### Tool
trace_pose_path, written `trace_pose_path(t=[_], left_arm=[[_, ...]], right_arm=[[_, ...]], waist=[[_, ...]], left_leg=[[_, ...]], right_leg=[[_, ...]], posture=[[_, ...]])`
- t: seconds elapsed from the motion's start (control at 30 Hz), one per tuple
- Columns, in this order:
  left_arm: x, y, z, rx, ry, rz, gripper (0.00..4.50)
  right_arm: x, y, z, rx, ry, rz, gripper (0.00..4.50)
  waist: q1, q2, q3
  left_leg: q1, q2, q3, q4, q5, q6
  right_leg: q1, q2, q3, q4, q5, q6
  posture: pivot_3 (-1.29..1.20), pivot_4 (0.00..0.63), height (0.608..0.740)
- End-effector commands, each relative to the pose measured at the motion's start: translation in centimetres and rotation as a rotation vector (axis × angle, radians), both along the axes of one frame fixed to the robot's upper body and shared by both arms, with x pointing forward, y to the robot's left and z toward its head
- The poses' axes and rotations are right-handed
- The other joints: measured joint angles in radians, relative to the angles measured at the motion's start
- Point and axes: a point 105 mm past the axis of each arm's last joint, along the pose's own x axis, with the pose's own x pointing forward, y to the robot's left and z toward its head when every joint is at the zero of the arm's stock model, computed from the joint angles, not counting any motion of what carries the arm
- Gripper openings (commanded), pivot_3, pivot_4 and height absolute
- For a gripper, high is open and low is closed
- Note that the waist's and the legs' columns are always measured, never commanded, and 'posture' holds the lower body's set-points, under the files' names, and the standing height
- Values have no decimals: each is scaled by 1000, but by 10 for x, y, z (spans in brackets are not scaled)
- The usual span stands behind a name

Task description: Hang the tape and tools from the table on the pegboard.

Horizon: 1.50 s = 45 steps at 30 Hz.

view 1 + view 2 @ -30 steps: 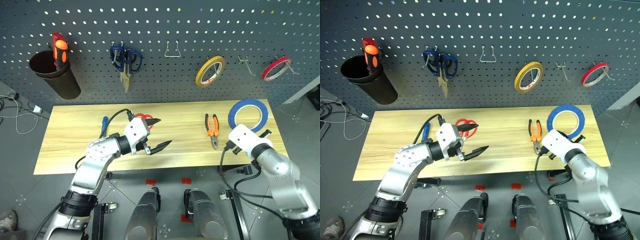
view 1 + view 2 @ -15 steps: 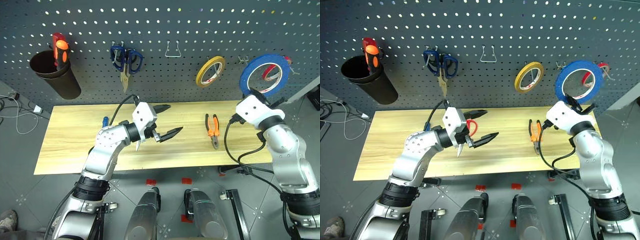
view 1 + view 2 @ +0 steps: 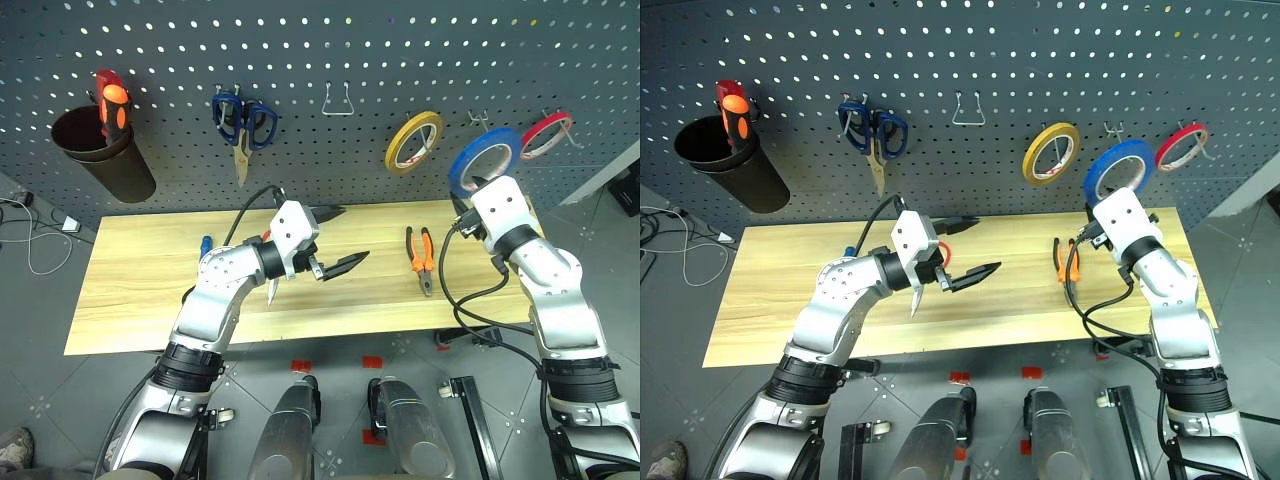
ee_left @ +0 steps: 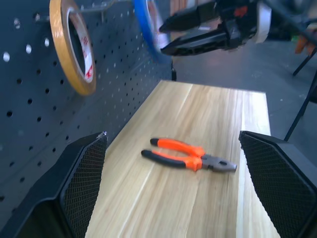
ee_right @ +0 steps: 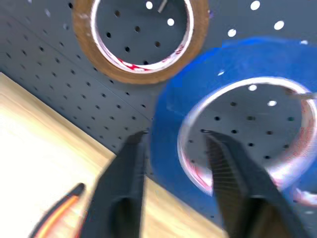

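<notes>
Thin blue tape ring (image 3: 482, 160), light and stiff, hangs at dark pegboard (image 3: 400, 50); right hand (image 5: 173, 163) parted astride its rim.

Blue tape (image 3: 482, 157) is up against the pegboard (image 3: 400, 50), hanging on a metal hook between the yellow roll and the red one, tilted but mostly face-on. The orange-and-black pliers (image 3: 420, 258) lie flat on the table (image 3: 140, 290), jaws toward the front edge. The blue-handled screwdriver (image 3: 207, 244) peeks out near the table's back; the red scissors are mostly hidden.
</notes>
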Motion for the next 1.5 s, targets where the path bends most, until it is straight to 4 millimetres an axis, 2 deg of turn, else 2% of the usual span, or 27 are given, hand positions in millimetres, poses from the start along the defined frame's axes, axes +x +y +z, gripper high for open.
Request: trace_pose_path(t=[0.03, 0.17, 0.27, 0.3, 0.4, 0.53, 0.67, 0.87, 1.1, 1.27, 1.37, 1.47, 1.5], left_arm=[[-3, 19, -12, 71, -15, 31, 4500], [-9, 50, -36, 208, 3, 69, 4500], [-14, 85, -59, 358, 18, 101, 4500], [-14, 96, -62, 393, 22, 117, 4500], [-13, 106, -62, 433, 8, 123, 4500], [-9, 103, -56, 418, -7, 116, 4500], [-8, 90, -52, 408, -23, 78, 4500], [-12, 73, -52, 383, -14, 29, 4500], [-13, 67, -53, 375, -4, 14, 4500], [-12, 66, -53, 367, -4, 15, 4500], [-11, 66, -53, 361, 0, 22, 4500], [-11, 68, -54, 341, 10, 40, 4500], [-10, 69, -55, 335, 13, 48, 4500]], right_arm=[[-12, 0, -4, 38, 19, -17, 3242], [-27, 14, -35, 117, 180, -21, 4484], [-36, 30, -64, 229, 359, -51, 4484], [-34, 32, -76, 313, 434, -109, 4484], [-23, 36, -95, 415, 556, -242, 4484], [-5, 35, -105, 417, 638, -370, 4484], [18, 36, -100, 436, 613, -392, 4484], [46, 37, -106, 478, 655, -387, 4484], [61, 36, -121, 493, 726, -385, 4484], [67, 36, -131, 423, 751, -369, 4484], [68, 36, -137, 391, 767, -370, 3880], [69, 36, -140, 376, 781, -368, 2920], [69, 36, -141, 369, 780, -365, 2765]], waist=[[0, 0, -2], [-9, 2, -11], [-11, 2, -13], [-11, 2, -14], [-8, 2, -14], [3, 2, -14], [5, 2, -14], [-14, 2, -13], [-20, 2, -10], [-18, 2, -9], [-20, 2, -9], [-20, 2, -9], [-20, 2, -9]], left_leg=[[0, 0, 0, 0, 0, 0], [0, 1, 0, -1, 0, 0], [1, 1, 0, -1, 0, 0], [2, 0, 0, -1, 0, -1], [3, 0, -1, -2, 2, -2], [3, -1, -1, -2, 6, 1], [3, -1, 0, -2, 8, 1], [1, 0, 2, -3, 9, -1], [0, 2, 4, -4, 7, 2], [0, 2, 4, -4, 7, 3], [0, 2, 4, -4, 7, 3], [0, 2, 4, -4, 7, 3], [0, 2, 4, -4, 7, 3]], right_leg=[[0, 0, 0, 0, 0, 0], [-1, 1, 1, 0, 0, 0], [-2, 0, 2, 3, 0, 0], [-2, 0, 3, 5, 0, -1], [-3, 0, 3, 8, 2, -4], [-5, 0, 3, 11, 7, -6], [-7, 0, 3, 13, 8, -6], [-10, 0, 4, 14, 8, -7], [-10, 1, 5, 14, 8, -7], [-10, 0, 5, 14, 8, -7], [-10, 1, 5, 14, 8, -7], [-10, 1, 5, 14, 8, -7], [-10, 1, 5, 14, 8, -7]], posture=[[-76, 272, 740], [-78, 276, 740], [-75, 278, 740], [-68, 286, 740], [-55, 297, 740], [-52, 316, 740], [-39, 346, 740], [-29, 378, 740], [-21, 399, 740], [-14, 397, 740], [-18, 393, 740], [-21, 386, 740], [-24, 379, 740]])
